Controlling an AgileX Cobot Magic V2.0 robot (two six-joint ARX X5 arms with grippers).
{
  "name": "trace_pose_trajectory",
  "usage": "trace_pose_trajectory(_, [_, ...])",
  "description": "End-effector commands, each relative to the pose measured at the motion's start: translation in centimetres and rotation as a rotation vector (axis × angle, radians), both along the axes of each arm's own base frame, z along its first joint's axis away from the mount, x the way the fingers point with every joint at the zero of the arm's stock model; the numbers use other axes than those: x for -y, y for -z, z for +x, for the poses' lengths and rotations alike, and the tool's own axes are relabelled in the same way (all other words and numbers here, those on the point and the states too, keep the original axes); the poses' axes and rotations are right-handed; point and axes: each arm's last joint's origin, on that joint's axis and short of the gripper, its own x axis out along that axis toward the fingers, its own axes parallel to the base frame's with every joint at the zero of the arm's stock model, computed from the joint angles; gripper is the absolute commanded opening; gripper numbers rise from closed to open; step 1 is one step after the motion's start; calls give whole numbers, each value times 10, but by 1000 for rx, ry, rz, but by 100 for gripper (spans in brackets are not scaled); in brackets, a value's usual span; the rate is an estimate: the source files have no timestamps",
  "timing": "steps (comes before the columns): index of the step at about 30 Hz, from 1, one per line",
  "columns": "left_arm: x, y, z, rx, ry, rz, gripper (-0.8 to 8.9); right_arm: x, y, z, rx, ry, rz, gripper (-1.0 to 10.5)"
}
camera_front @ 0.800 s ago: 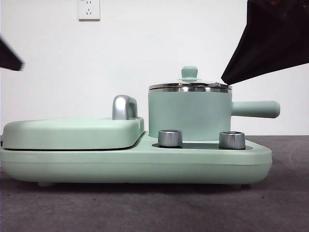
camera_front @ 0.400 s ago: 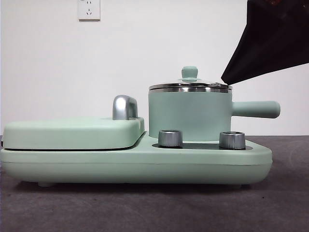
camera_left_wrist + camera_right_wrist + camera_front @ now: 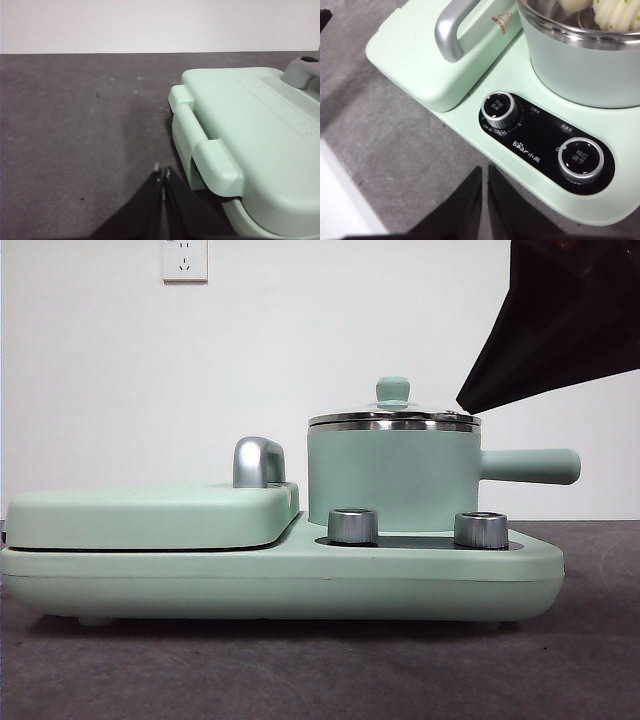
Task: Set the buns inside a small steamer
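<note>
My right wrist view shows what the front view hides: the white ribbed bun with green dots (image 3: 619,14) and the smooth cream bun (image 3: 574,5) inside the mint-green steel-rimmed steamer pot (image 3: 392,472), lidded. My right jaws (image 3: 484,172) hover closed, empty, near the black-faced knobs (image 3: 499,109); my left jaws (image 3: 162,174), closed, empty, over grey counter (image 3: 75,140) beside the flat mint-green griddle cover (image 3: 250,130).

Plain white wall (image 3: 330,320) behind, smooth and evenly lit, without strong shadows. One white power socket (image 3: 184,259) high on the wall, cut by the upper edge of the front view. Below, dark grey tabletop (image 3: 300,670) with a rough, felt-like surface, meeting the wall in a straight line. Few small dark specks on the grey surface in the left wrist view.
</note>
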Motion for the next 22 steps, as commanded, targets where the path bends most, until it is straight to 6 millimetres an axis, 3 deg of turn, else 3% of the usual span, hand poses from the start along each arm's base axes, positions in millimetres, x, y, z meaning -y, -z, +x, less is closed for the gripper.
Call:
trace_pose_trajectory(1, [0, 6, 1, -11, 1, -6, 7, -2, -1, 0, 0, -1, 10, 19])
trace_pose_trajectory(9, [0, 6, 1, -11, 1, -6, 7, -2, -2, 2, 42, 16, -4, 18])
trace_pose_trajectory(13, [0, 6, 1, -11, 1, -6, 7, 4, -8, 1, 206, -36, -83, 18])
trace_pose_trajectory(17, [0, 6, 1, -11, 1, -6, 7, 23, -6, -1, 388, 51, -78, 18])
trace_pose_trajectory(22, [0, 6, 1, -11, 1, -6, 7, 60, 19, -13, 554, 258, -15, 18])
